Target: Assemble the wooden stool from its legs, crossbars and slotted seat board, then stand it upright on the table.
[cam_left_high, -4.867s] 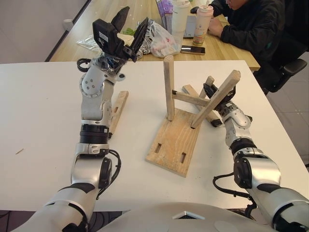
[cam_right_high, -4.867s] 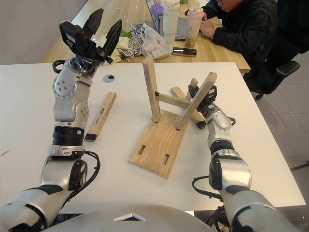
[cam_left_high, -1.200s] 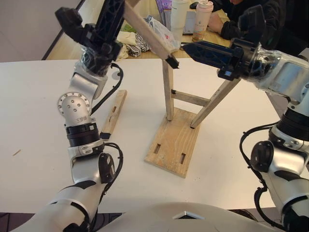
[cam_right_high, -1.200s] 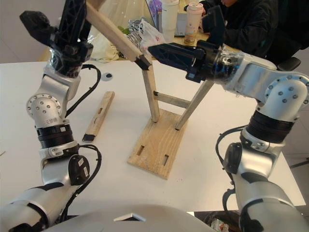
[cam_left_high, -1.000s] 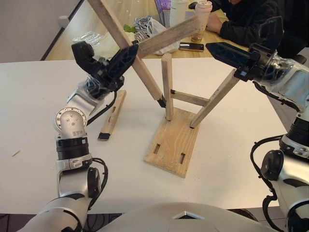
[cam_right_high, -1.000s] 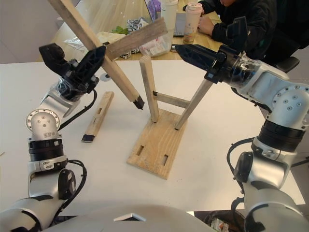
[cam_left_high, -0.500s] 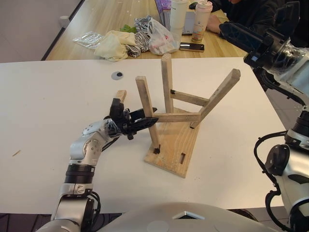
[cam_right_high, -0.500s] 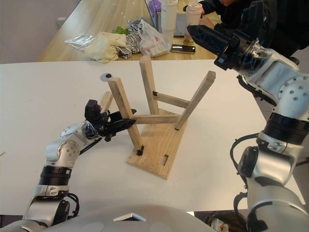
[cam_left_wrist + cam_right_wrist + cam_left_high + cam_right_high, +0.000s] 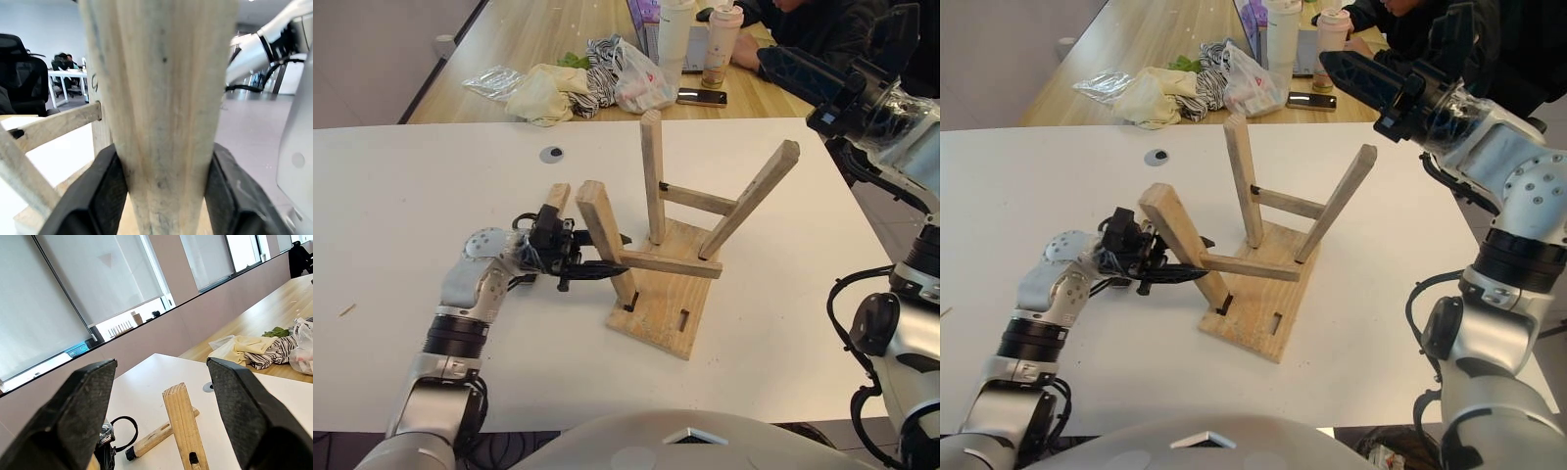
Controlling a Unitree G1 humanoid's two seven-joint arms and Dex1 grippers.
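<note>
The slotted seat board lies flat at the centre of the white surface. At its 12 o'clock end one upright leg and one slanted leg stand joined by a crossbar. The left gripper pinches a third leg across its flat faces about halfway up. This leg leans, with its foot at the board's 8 o'clock slot, and a second crossbar runs off it toward 3 o'clock. The right gripper hangs high at 2 o'clock, fingers spread wide, holding nothing.

The wood looks stiff and light, so a mid-height grip on the flat sides should steer it well. The pegged joints seem loose enough that a twist could lever the standing pair over.

I cannot tell whether the foot is seated in its slot or whether the crossbar's free end meets anything. A loose leg lies at 10 o'clock, largely hidden behind the left arm.
</note>
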